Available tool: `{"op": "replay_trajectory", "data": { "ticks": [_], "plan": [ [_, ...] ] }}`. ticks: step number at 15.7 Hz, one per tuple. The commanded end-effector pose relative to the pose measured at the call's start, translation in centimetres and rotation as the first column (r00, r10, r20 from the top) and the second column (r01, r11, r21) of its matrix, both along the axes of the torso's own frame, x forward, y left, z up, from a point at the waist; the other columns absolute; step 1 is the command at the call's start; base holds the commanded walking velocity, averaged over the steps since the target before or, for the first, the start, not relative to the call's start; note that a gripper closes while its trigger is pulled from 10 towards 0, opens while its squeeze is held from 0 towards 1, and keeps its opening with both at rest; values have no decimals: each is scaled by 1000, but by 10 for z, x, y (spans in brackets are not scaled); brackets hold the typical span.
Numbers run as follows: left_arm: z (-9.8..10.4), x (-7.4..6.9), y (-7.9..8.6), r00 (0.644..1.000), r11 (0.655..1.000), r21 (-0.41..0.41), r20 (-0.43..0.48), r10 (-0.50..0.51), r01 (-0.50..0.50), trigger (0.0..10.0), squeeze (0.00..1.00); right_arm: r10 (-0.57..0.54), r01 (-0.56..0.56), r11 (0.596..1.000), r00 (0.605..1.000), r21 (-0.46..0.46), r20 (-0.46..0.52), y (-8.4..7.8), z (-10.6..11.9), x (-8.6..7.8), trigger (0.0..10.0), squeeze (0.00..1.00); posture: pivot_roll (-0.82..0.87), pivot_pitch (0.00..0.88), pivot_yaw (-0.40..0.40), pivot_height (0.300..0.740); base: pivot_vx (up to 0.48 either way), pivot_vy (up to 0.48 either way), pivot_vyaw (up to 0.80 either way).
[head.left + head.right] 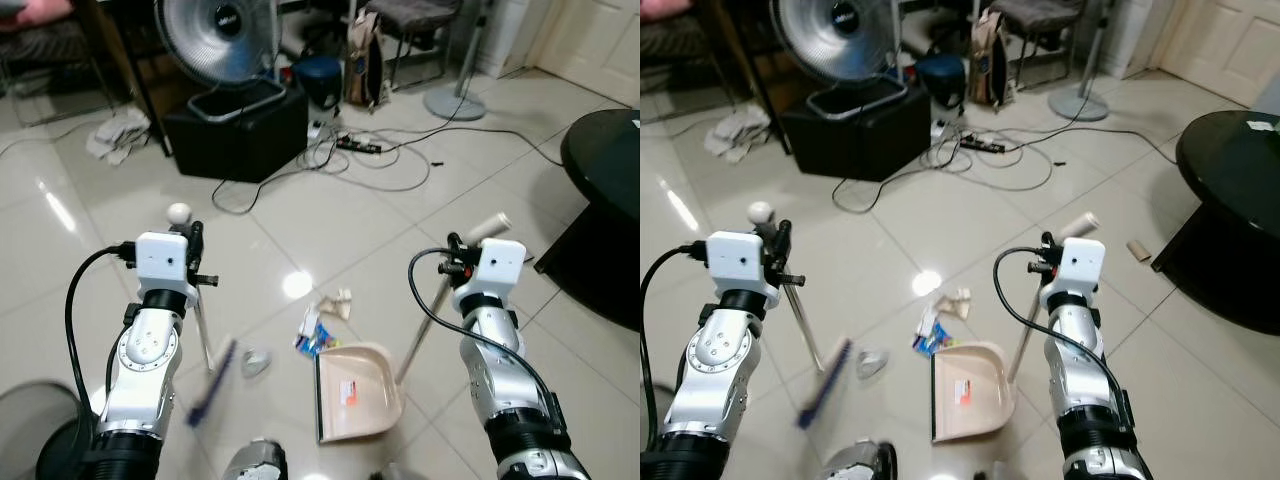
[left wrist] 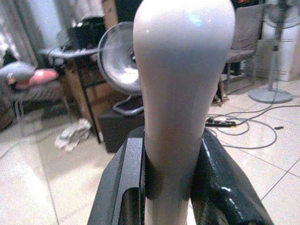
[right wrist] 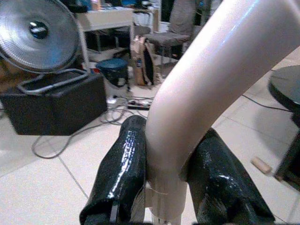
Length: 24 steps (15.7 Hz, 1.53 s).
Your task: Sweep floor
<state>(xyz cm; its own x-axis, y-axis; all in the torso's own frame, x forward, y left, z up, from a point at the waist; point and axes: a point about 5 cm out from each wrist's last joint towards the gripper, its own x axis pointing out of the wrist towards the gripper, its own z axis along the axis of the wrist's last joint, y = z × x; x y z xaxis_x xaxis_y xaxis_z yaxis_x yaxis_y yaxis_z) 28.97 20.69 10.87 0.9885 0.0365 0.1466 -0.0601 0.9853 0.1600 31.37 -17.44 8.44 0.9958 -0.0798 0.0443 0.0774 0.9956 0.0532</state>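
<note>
The sweeping is judged to be under way but unfinished. The left end effector is pinched on the broom handle, its two fingers pressed against either side of the shaft. The broom head is blurred (so probably mid-stroke) and lies low on the floor, at about 9 o'clock from the dustpan. A crumpled clear wrapper sits between brush and pan. Just outside the pan's mouth, at 11 o'clock, a blue-and-white packet and a scrap of paper remain on the tiles. Inside the pan only a small label can be made out. The right end effector is clamped on the dustpan handle, holding the pan flat on the floor. A cardboard tube lies well apart at 2 o'clock, unswept.
</note>
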Motion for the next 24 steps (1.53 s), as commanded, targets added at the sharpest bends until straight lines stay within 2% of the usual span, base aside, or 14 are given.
{"op": "replay_trajectory", "data": {
  "ticks": [1,6,10,14,17,24],
  "plan": [
    [13,3,-5,998,1000,-11,62,-15,16,10000,0,-1,1,1000,1000,10,27,-4,6,2,10000,0,22,105,-11,740,0,0,0],
    [19,6,-4,995,1000,22,100,-10,8,10000,0,9,-7,999,999,-40,41,-2,11,7,10000,0,33,99,-11,740,125,0,0],
    [20,7,-2,995,1000,29,102,1,-4,10000,0,12,-10,998,999,-57,39,-1,10,9,10000,0,40,99,-6,740,421,0,708],
    [20,5,1,993,999,26,113,20,-23,10000,0,19,-17,999,999,-30,48,1,10,10,10000,0,44,100,-6,740,438,0,0],
    [16,4,-1,995,1000,16,96,13,-14,10000,0,21,-20,999,999,-26,49,1,8,8,10000,0,42,102,-8,740,431,0,0],
    [-2,-1,-1,999,1000,0,46,13,-13,10000,0,-37,38,999,997,-22,66,-11,8,4,10000,0,28,102,-5,740,0,0,0]
  ]
}}
